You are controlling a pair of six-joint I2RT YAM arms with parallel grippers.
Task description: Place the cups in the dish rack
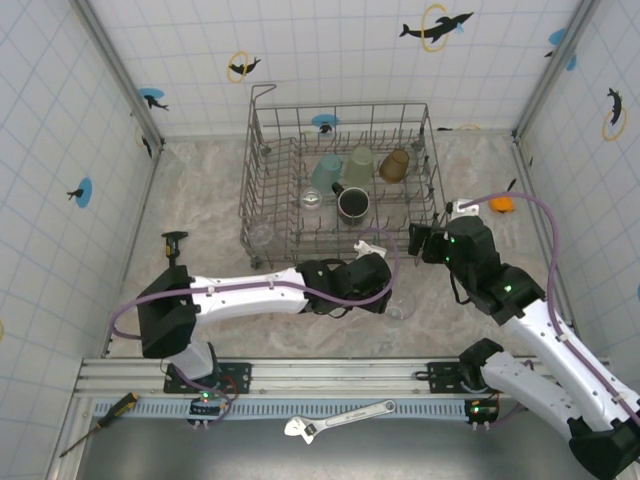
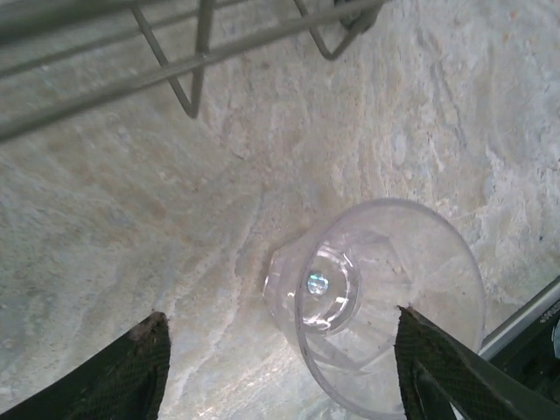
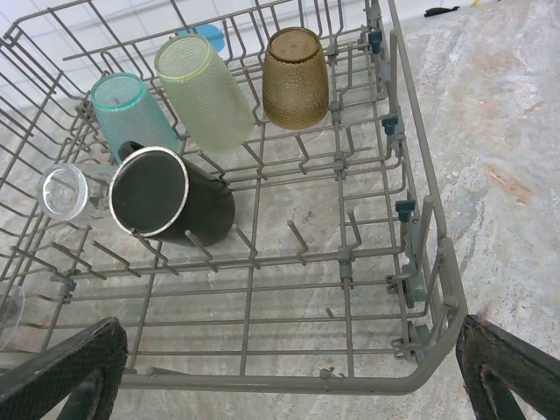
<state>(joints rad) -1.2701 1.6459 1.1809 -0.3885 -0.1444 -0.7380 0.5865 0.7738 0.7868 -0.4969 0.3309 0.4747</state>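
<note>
Left pincer (image 2: pixel 278 317), jaws apart, straddles the clear plastic tumbler (image 2: pixel 376 297) standing upright on the marbled desk (image 2: pixel 131 219) beside the grey wire dish rack (image 3: pixel 424 188), apparently set to grasp it; right pincer (image 3: pixel 293 322) hangs open-jawed over the rack's corner.

Dish rack (image 1: pixel 345 107): square grey wire basket with upright tines and a tall loop at its far left corner, standing toward the far side of the table. Loaded in it: teal tumbler (image 3: pixel 131 118), pale green tumbler (image 3: pixel 206 92) and amber tumbler (image 3: pixel 296 77), bases up, in a far row from left to right; black mug (image 3: pixel 171 201) tipped just near of them, mouth toward the near side; first clear tumbler (image 3: pixel 66 191) left of the mug; second clear tumbler (image 1: pixel 260 235) at the near left corner. Not loaded: third clear tumbler (image 2: pixel 376 306), on the table just near of the rack's near right end, its mouth facing up between the spread fingers of my left pincer (image 2: pixel 278 319).
</note>
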